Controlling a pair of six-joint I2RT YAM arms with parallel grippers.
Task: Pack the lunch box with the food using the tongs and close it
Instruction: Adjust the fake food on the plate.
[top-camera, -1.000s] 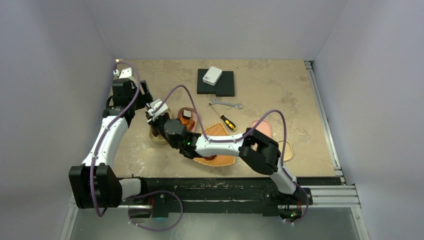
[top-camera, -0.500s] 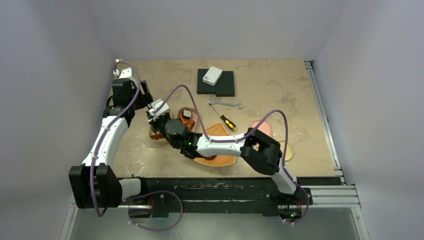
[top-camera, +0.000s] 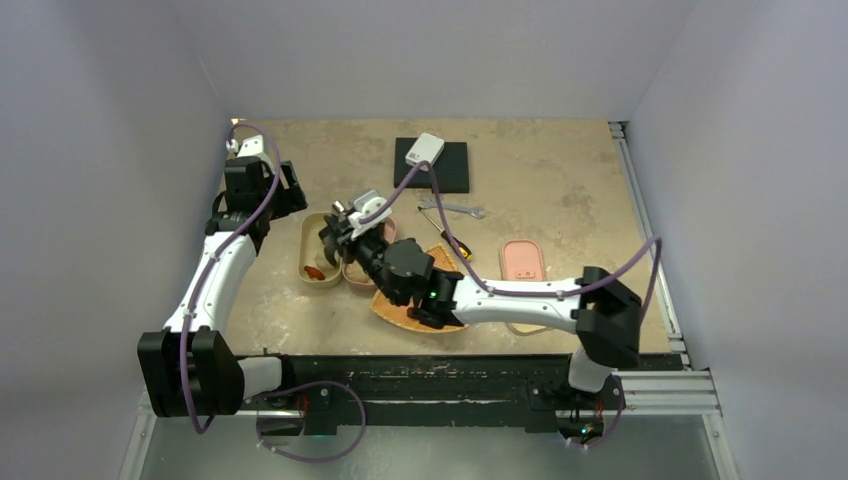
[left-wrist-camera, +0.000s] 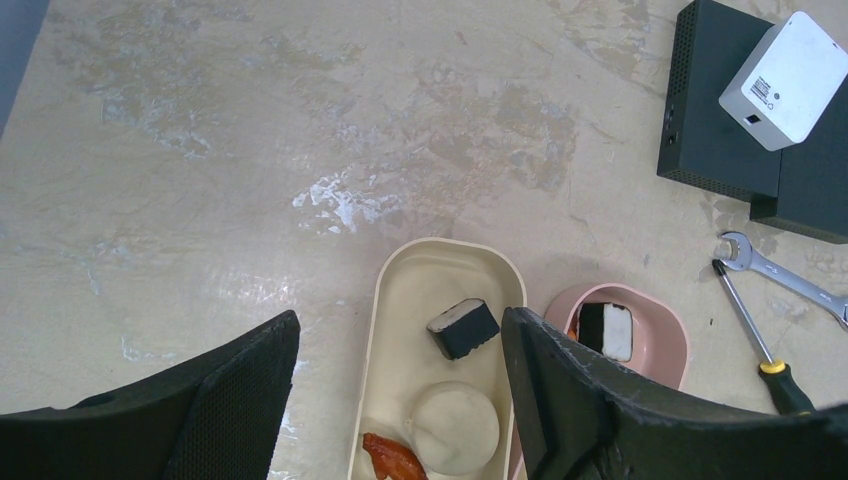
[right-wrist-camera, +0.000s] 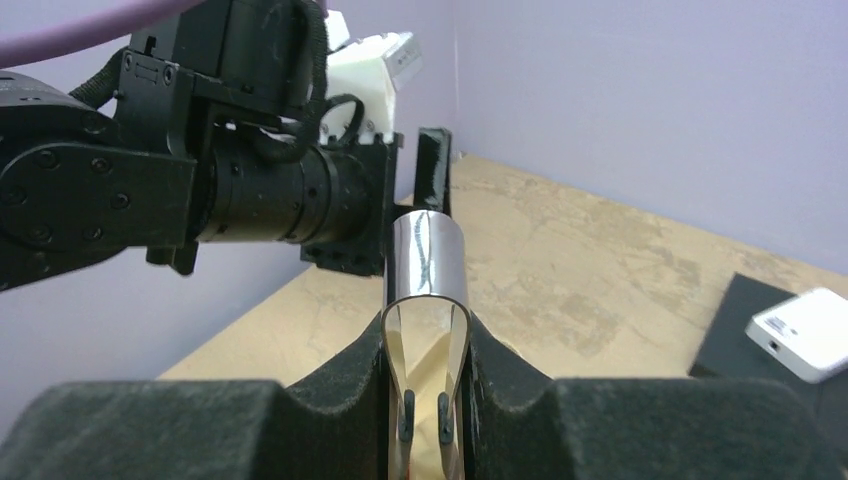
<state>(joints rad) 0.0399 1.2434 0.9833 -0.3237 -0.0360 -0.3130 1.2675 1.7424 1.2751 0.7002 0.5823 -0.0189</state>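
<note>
A cream lunch box (left-wrist-camera: 418, 290) holds food: a black-and-white piece (left-wrist-camera: 463, 328), a round beige bun (left-wrist-camera: 455, 428) and a red bit (left-wrist-camera: 392, 455). Beside it, a pink box (left-wrist-camera: 660, 335) holds another black-and-white piece (left-wrist-camera: 606, 331). My left gripper (left-wrist-camera: 400, 400) hangs open behind and left of the cream box, touching nothing. My right gripper (right-wrist-camera: 427, 400) is shut on the tongs (right-wrist-camera: 427, 262), bend end up, arms squeezed close. In the top view the right gripper (top-camera: 340, 232) sits over the seam between the cream box (top-camera: 306, 240) and the pink one; the tong tips are hidden.
A pink lid (top-camera: 522, 260) lies to the right, an orange woven plate (top-camera: 398, 312) under the right forearm. A silver wrench (top-camera: 452, 208) and a yellow-handled screwdriver (top-camera: 450, 241) lie behind. A black block (top-camera: 452, 170) with a white device (top-camera: 425, 150) sits at the back.
The right arm has swung its elbow out to the right, and its gripper has shifted right, uncovering most of the cream box. The left arm has stayed put.
</note>
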